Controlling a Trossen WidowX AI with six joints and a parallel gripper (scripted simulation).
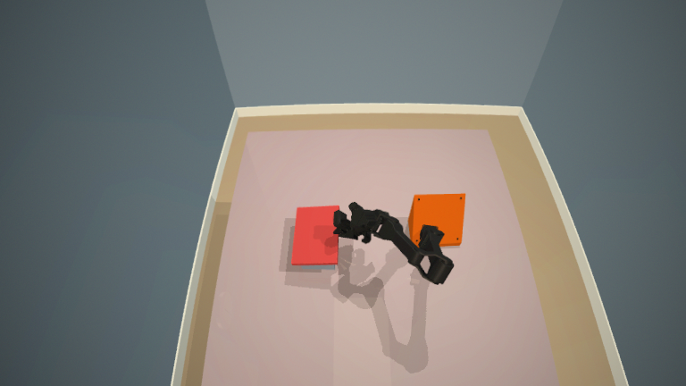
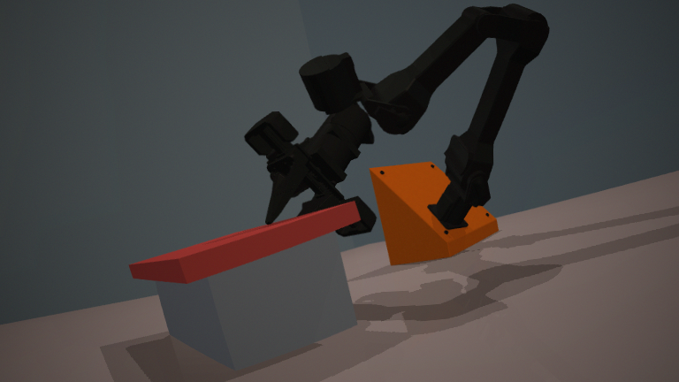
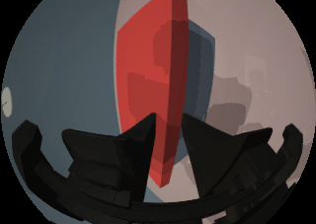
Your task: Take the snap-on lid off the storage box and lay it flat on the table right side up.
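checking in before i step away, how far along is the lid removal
Done: the pincer is shut on the red lid at its edge nearest the orange base. In hand: lifting it; the lid sits over the grey box, and whether it has unsnapped can't be told. Left: carry it off and lay it flat on the table.

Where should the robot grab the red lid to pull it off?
By its thin edge nearest the arm, one finger above and one below, where the gripper is clamped on the red lid. The lid overhangs the grey storage box, leaving room underneath.
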